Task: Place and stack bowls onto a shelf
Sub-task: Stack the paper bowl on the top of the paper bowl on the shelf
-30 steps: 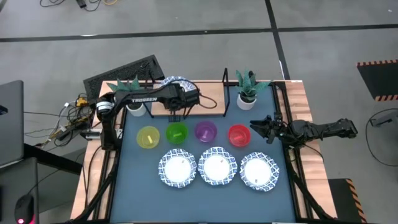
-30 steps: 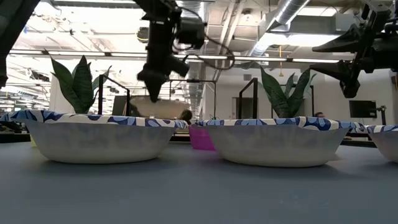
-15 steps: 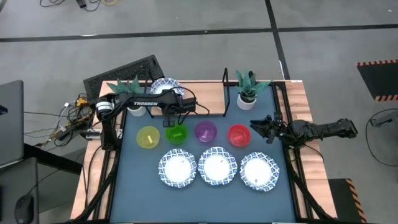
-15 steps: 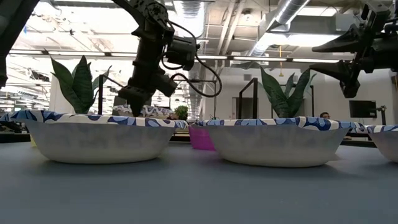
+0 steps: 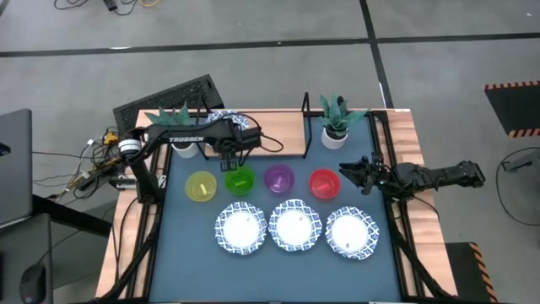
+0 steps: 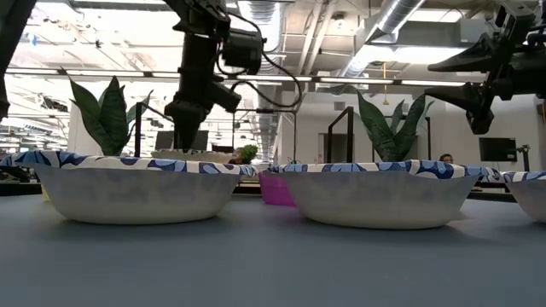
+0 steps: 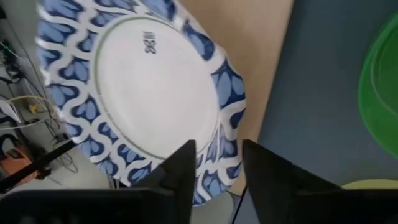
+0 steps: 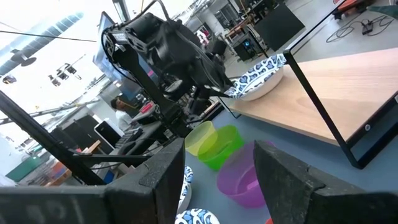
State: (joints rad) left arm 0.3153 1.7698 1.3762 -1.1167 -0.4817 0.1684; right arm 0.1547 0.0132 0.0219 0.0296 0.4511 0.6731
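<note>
Now hovering between the shelf (image 5: pixel 278 127) and green bowl (image 5: pixel 240 181): left gripper (image 7: pixel 214 165), fingers slightly parted, empty. Patterned bowl (image 7: pixel 140 96) resting on the shelf's left end, edge overhanging; could tip off if clipped. Right gripper (image 5: pixel 348 175) parked, half open.

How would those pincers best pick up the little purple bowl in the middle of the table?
Probably by the rim. The purple bowl stands upright, mouth open upward, so a gripper could come straight down with one finger inside the wall and one outside. The green bowl and red bowl flank it, so pinching the rim's front or back part looks freer.
</note>
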